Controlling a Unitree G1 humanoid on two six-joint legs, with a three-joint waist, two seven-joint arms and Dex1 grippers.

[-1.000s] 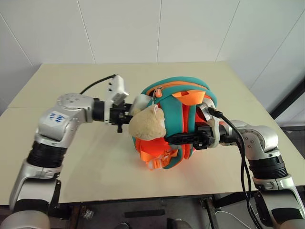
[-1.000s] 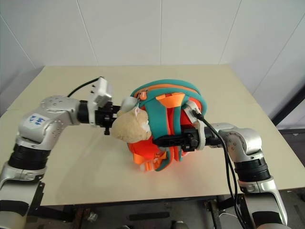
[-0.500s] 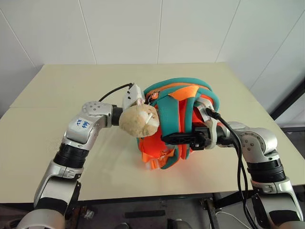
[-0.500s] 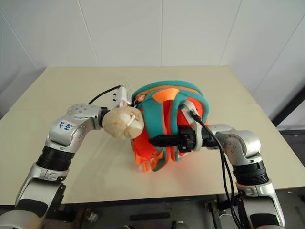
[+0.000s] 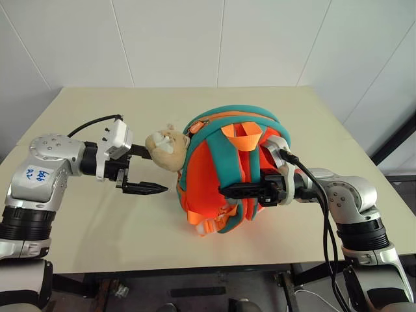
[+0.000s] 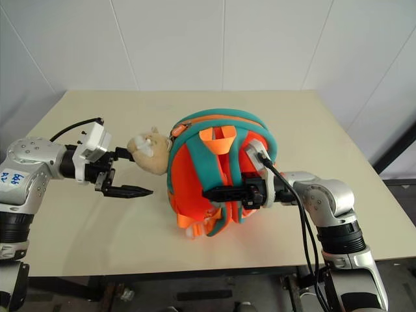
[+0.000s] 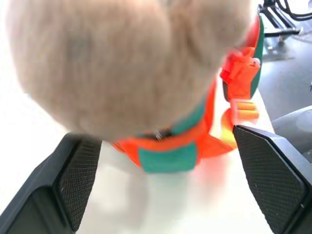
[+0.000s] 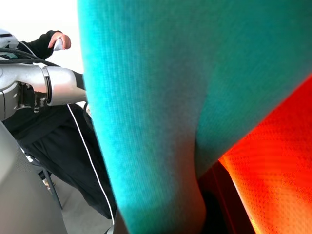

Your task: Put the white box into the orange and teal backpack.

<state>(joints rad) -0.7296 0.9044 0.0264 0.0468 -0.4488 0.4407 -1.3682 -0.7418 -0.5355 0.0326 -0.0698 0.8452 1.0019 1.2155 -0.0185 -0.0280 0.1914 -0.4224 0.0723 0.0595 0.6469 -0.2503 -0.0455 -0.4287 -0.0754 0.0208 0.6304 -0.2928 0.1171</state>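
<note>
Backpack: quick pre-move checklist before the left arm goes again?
1. Right gripper shut on the orange and teal backpack, at a teal strap: ok.
2. Backpack upright on the table: ok.
3. Left gripper open, fingers spread, holding nothing: ok.
4. Plush toy hangs just past the left fingertips, in the way: not ok.
5. Backpack opening unzipped and reachable: cannot tell.
6. White box inside the backpack: cannot tell.
</note>
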